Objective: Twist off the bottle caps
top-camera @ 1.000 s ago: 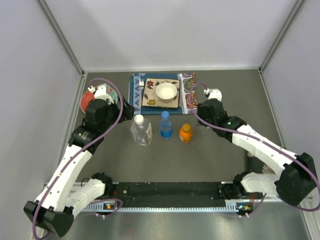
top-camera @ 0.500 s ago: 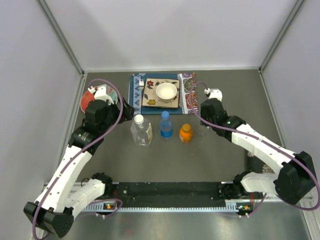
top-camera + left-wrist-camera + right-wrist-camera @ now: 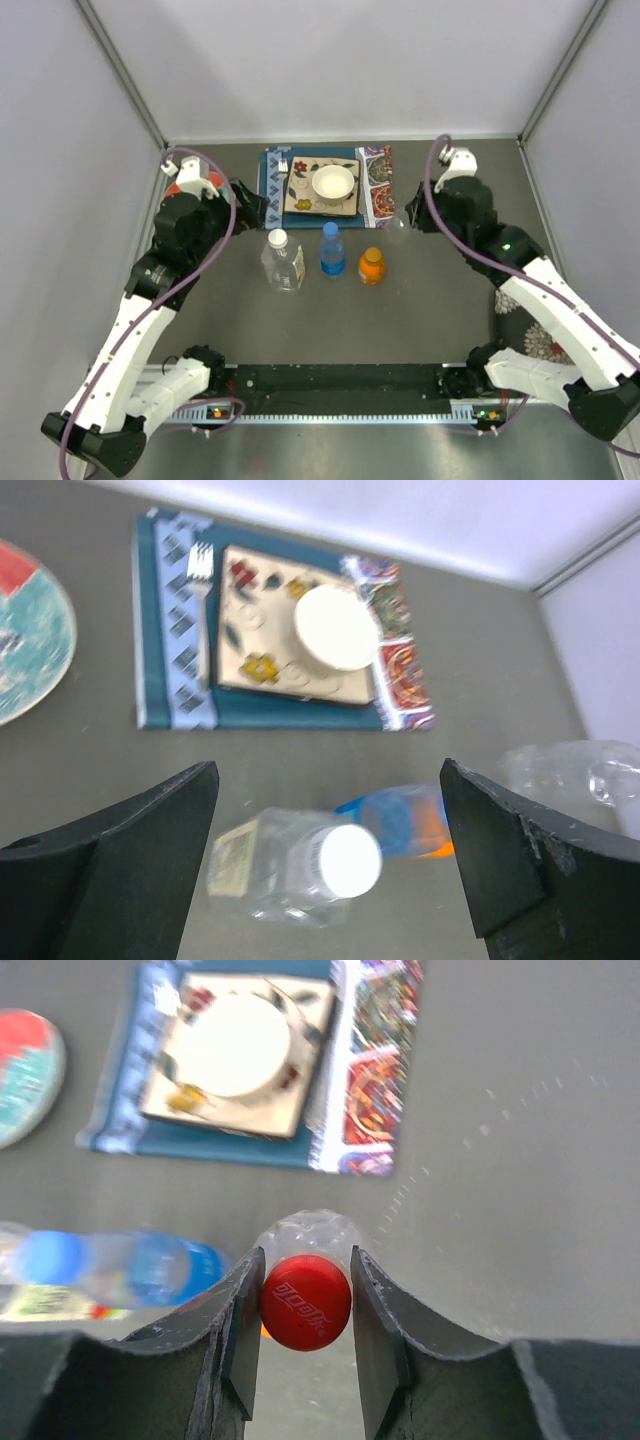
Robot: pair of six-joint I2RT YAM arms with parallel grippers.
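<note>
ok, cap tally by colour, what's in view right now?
white cap: 1
blue cap: 1
orange cap: 1
red cap: 1, pinched in the right gripper
Total: 4 caps

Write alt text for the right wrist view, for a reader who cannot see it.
The right gripper clamps the red cap of a slim clear bottle, seen from above. Left of it is a blue-tinted bottle with a blue cap; farther off, a white bowl sits on a patterned tile.
</note>
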